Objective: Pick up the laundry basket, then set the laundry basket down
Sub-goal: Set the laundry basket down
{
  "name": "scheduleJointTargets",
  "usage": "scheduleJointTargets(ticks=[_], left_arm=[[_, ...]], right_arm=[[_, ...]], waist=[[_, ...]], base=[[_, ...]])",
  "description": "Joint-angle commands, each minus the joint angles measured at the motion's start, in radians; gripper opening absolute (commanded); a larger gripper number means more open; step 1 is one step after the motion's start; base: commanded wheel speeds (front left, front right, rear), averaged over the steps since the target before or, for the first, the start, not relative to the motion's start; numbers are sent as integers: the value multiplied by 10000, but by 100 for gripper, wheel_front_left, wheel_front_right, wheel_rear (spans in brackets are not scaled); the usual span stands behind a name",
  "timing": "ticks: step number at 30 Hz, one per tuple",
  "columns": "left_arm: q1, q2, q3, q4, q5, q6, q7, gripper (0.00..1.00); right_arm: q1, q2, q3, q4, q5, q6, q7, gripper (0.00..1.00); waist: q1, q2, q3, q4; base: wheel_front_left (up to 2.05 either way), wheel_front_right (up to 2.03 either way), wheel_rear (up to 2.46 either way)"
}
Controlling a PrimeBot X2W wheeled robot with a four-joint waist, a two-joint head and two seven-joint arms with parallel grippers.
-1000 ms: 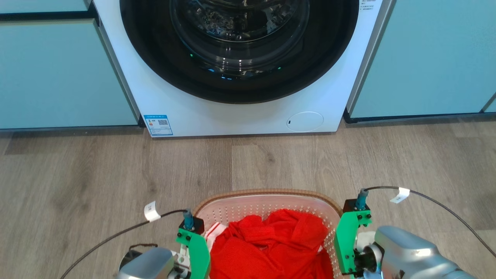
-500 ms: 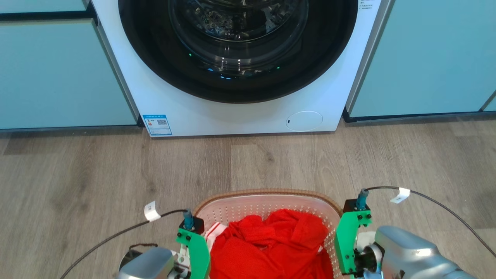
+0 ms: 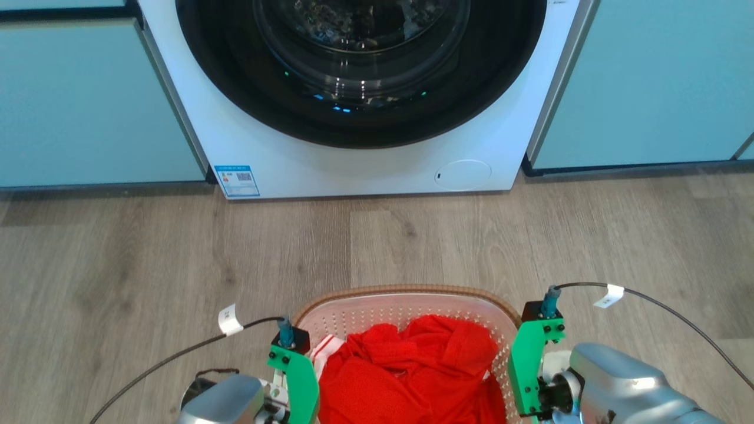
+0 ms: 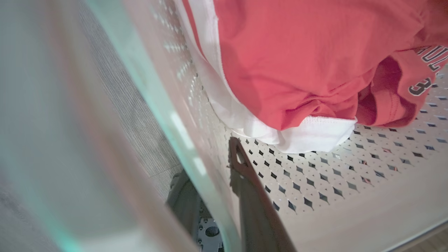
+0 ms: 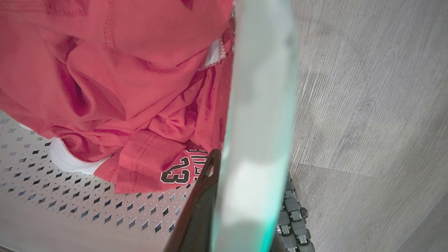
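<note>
place: home laundry nook | signs: front-load washing machine (image 3: pixel 353 171) — built in between pale teal cabinets (image 3: pixel 88 100) — wood-look floor (image 3: pixel 177 247)

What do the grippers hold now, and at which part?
The laundry basket: the left gripper clamps its left side wall, the right gripper its right, each with one finger inside, one outside.

The left gripper (image 4: pixel 210 168) straddles the basket (image 4: pixel 315 182) wall and pinches it. One dark finger (image 4: pixel 253 199) lies inside against the perforated plastic, the other outside, dim through the wall. Just beyond the inner fingertip a red shirt (image 4: pixel 297 63) with white trim lies bunched. Beyond the outer finger is grey wood floor (image 4: pixel 147 140).
</note>
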Motion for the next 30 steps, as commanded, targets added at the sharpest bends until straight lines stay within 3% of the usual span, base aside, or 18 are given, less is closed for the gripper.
scheduleJointTargets(ticks=[1,10,22,30], left_arm=[[-654,10,25,-177,88,-73,-95,0],[-1144,-42,25,-10,116,-73,-627,0],[-2527,-235,24,727,203,-73,-2249,0],[-3315,-334,24,1040,334,-73,-2880,0]], right_arm=[[-451,-6,40,-233,-21,27,-218,0],[-966,-73,47,-408,-229,27,-1273,0],[-2117,29,49,-105,-591,27,-2986,0],[-2901,161,38,138,-630,27,-3402,0]], waist=[[0,0,129,-1],[0,0,1432,1],[0,0,4411,93],[0,0,5977,115]], base=[[0,0,0],[0,0,0],[0,0,0],[0,0,0]])
